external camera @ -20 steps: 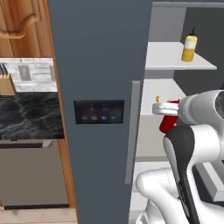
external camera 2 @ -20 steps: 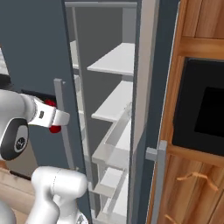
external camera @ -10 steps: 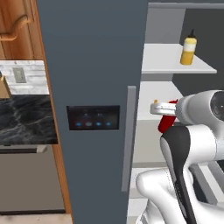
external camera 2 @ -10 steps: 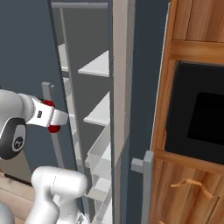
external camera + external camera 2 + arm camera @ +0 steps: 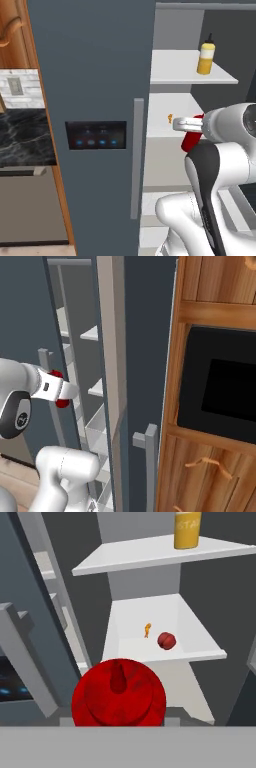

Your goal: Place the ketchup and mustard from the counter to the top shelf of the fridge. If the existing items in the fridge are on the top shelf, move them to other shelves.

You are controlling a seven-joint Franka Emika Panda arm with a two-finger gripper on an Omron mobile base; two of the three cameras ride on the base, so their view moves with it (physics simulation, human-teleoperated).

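Observation:
My gripper (image 5: pixel 192 134) is shut on the ketchup (image 5: pixel 189 143), a red squeeze bottle held in front of the open fridge (image 5: pixel 95 60). From the hand view I look down on the ketchup's round top (image 5: pixel 118 699) and nozzle, which hide my fingertips. The mustard (image 5: pixel 206 58) stands upright at the right of the top shelf (image 5: pixel 175 74); the hand view has the mustard (image 5: pixel 187 529) at its top. On the shelf below lie a small red ball (image 5: pixel 166 640) and a tiny orange piece (image 5: pixel 147 630). The black marble counter (image 5: pixel 25 142) is at the far left.
The fridge's shut left door carries a lit panel (image 5: pixel 95 135) and a grey bar handle (image 5: pixel 137 157). In the right base view the open door's edge (image 5: pixel 112 381) stands close to my hand, with door bins (image 5: pixel 97 431). A wooden cabinet with a black oven front (image 5: pixel 225 391) is on the right.
Both base views have shifted, so the base has driven sideways along the fridge. The arm keeps the same pose, still gripping the ketchup. The mustard and the shelf items have not moved.

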